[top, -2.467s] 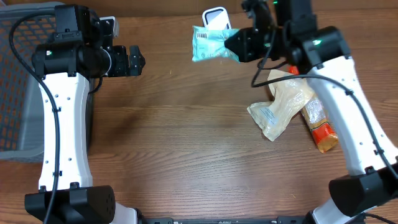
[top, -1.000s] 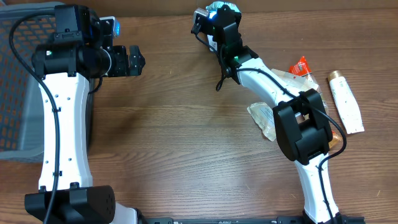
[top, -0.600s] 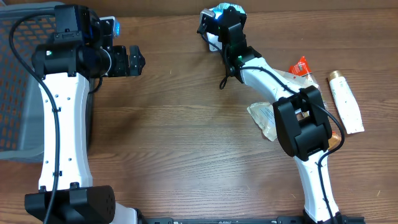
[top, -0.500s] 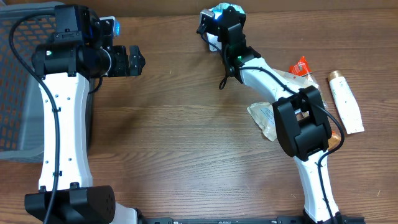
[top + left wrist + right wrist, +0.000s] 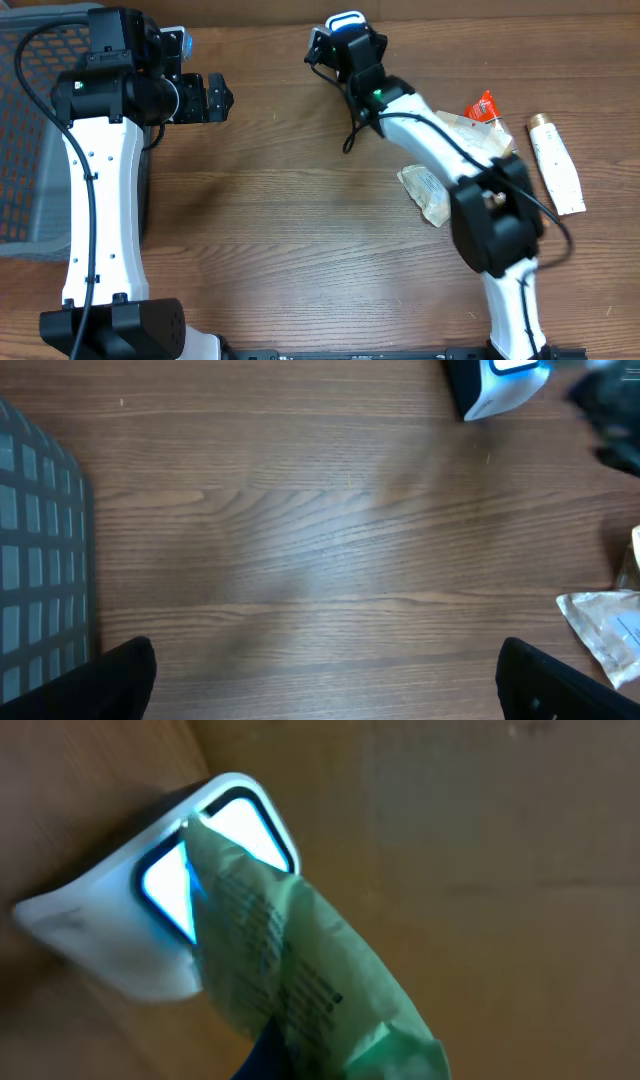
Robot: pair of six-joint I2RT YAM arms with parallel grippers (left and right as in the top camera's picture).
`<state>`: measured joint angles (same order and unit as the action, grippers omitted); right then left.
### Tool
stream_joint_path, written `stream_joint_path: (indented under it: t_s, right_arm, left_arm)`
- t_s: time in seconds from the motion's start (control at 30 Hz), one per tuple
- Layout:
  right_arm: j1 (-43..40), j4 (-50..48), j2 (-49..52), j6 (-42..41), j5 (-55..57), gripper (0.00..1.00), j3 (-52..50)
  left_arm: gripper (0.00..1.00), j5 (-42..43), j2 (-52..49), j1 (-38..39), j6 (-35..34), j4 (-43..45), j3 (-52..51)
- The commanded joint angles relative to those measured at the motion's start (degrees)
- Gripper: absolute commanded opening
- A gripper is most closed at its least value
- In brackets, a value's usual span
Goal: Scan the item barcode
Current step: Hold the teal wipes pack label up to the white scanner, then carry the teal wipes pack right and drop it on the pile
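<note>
1. Packet (image 5: pixel 290 980): pale green crinkled film with small dark print. Its tip stands in front of the scanner (image 5: pixel 110 950) window; contact unclear, barcode not discernible.
2. Scanner: white rounded shell, window glowing blue-white, at the table's (image 5: pixel 300 560) far edge.
3. Right gripper (image 5: pixel 333 47): pinched tight on the packet's lower end. Its fingers are nearly cut off in the wrist view, and it hides the packet from overhead.
4. Left gripper (image 5: pixel 218 97): jaws spread wide, empty, over the wood-grain table near a grey mesh basket (image 5: pixel 30 150).
5. Beyond the right arm: clear pouch (image 5: pixel 432 190), red sachet (image 5: pixel 482 106), white tube (image 5: pixel 556 165).

Crinkly plastic packet (image 5: pixel 290 970), glossy white scanner (image 5: pixel 90 940), matt wood-grain table (image 5: pixel 300 510)
</note>
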<state>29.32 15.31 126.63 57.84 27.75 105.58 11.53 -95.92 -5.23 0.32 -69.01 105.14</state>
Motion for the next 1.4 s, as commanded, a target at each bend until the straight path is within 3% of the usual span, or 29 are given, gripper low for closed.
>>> stream_joint_path:
  t_s: [0.0,0.23,0.33,0.43,0.6,0.93,1.23,1.33,1.37]
  right_arm:
    - [-0.5,10.0,-13.9,-22.5,-10.4,0.04,0.9]
    - [-5.9,36.3,-19.2,-44.6,-38.8,0.04,0.9]
    - [-7.8,44.5,-17.7,-46.6,-46.3,0.04,0.1]
    - [-9.3,49.8,-15.6,-46.6,-47.8,0.1,-1.6]
    - [-11.7,50.3,-13.2,-48.6,-41.7,0.04,-6.7]
    - [-18.6,52.5,-10.6,-68.7,-14.8,0.04,-10.3]
    - [-23.4,58.1,-10.6,-70.3,-1.8,0.04,-10.3]
    - [-25.1,57.6,-10.6,-70.3,-0.7,0.13,-10.3]
    - [-25.8,57.3,-10.6,-70.3,-0.5,0.23,-10.3]
  left_arm:
    - [1.0,-0.1,0.0,0.4,-0.3,0.2,0.9]
    - [1.0,-0.1,0.0,0.4,-0.3,0.2,0.9]
    - [1.0,-0.1,0.0,0.4,-0.3,0.3,0.9]
    - [1.0,-0.1,0.0,0.4,-0.3,0.3,0.9]
    - [1.0,-0.1,0.0,0.4,-0.3,0.3,0.9]
    - [1.0,-0.1,0.0,0.4,-0.3,0.3,0.9]
    - [1.0,-0.1,0.0,0.4,-0.3,0.2,0.9]
    - [1.0,-0.1,0.0,0.4,-0.3,0.2,0.9]
    - [1.0,-0.1,0.0,0.4,-0.3,0.2,0.9]
